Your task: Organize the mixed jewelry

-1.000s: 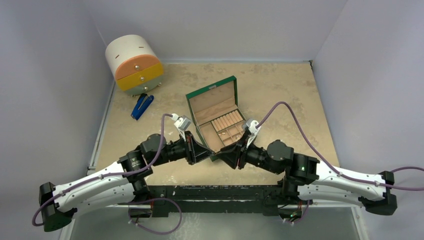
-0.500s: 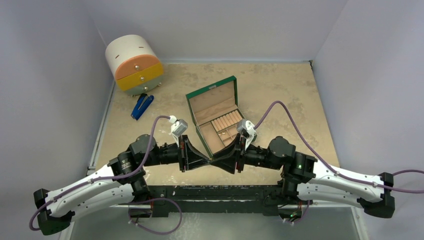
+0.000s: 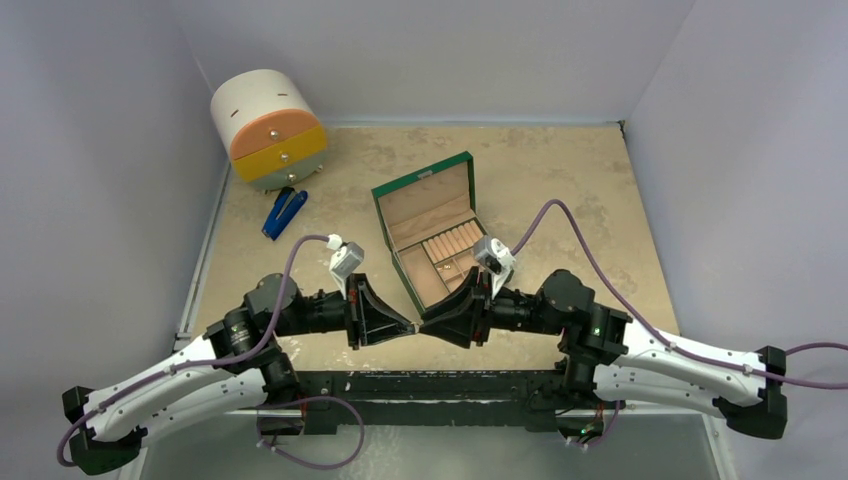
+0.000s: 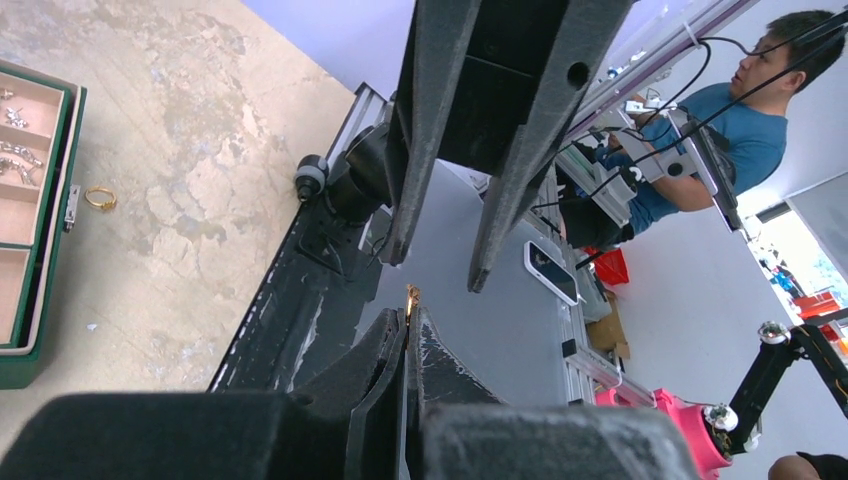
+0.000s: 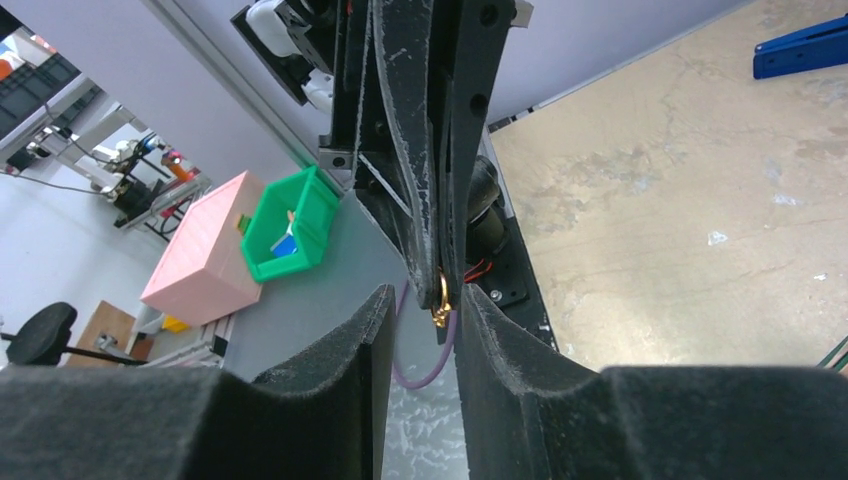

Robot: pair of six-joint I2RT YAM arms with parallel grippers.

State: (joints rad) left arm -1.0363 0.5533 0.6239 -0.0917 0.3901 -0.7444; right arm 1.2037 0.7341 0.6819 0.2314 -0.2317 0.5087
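Probably a robotics lab, white-walled test booth (image 3: 110,220), seated man (image 4: 750,150) among cabled rigs (image 4: 625,165); green storage bin (image 5: 295,215)

Bright, even overhead light; soft faint shadows on table (image 3: 560,180); wrist views blurred close up, wide-angle stretch at edges

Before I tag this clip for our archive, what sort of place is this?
Probably a robotics lab: a walled test table, a man amid cabled equipment, a green storage bin.

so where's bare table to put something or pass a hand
Free: table right of green box to the wall; strip behind it. Crowded: back left, drawer unit, blue tool; near centre, left end effector, holding a gold piece, meets right end effector.
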